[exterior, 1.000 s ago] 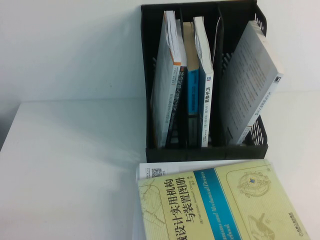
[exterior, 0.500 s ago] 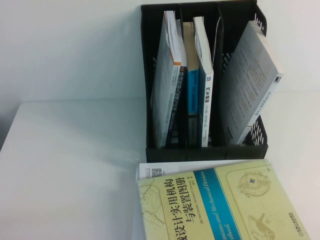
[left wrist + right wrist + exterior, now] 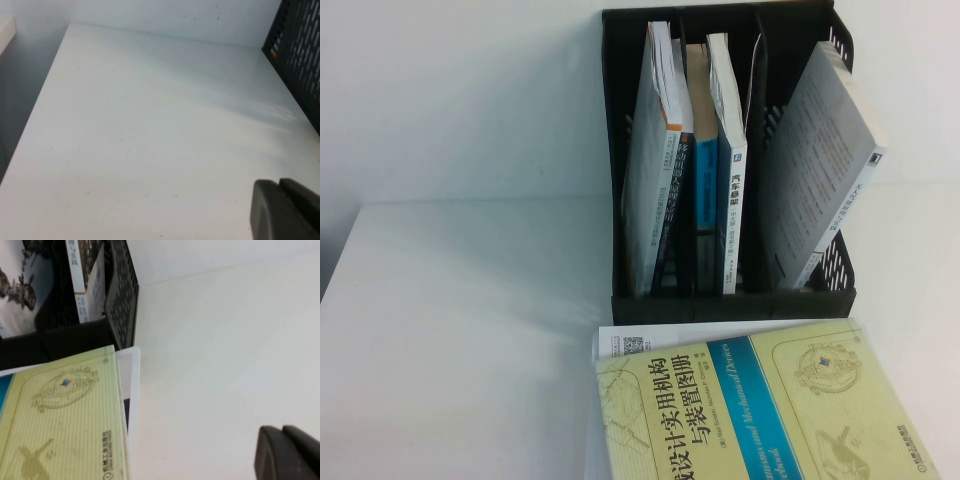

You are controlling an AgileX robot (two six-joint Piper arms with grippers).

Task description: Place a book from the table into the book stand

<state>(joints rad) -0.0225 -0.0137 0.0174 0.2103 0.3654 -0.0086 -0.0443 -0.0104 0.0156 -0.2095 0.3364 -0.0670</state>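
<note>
Pale yellow-green book (image 3: 760,410) flat at table (image 3: 460,330) near edge, atop a white book (image 3: 620,340), facing black book stand (image 3: 720,300). Left gripper (image 3: 287,210), right gripper (image 3: 287,452) empty, pressed closed, parked apart.

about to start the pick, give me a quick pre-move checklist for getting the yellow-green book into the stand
1. Book flat on the table, in front of the book stand: ok.
2. Nothing on top of the book: ok; it lies on a white book.
3. Free compartment: cannot tell; all three hold books, the right one a leaning grey book.
4. Left gripper above bare table: ok.
5. Right gripper off the book's right side: ok.
6. Jaws open: no, both pressed closed.
</note>
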